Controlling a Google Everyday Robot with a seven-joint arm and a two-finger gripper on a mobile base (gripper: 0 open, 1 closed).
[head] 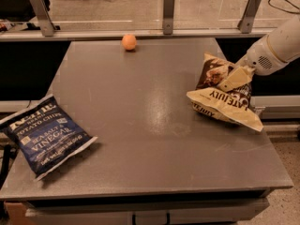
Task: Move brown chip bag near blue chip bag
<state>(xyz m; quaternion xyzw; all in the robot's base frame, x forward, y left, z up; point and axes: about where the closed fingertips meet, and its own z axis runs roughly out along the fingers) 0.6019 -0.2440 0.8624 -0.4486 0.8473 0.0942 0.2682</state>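
The brown chip bag point(224, 96) is at the right side of the grey table point(140, 121), crumpled and lifted at its near end, with "LATE JULY" lettering showing on its cream edge. My gripper point(234, 77) comes in from the right on a white arm and is shut on the bag's middle. The blue chip bag point(44, 134) lies flat at the table's front left corner, partly over the left edge, far from the brown bag.
A small orange ball point(129, 42) sits at the table's far edge near the middle. A low glass barrier with metal posts point(168, 11) runs behind the table. The table's right edge lies just beyond the brown bag.
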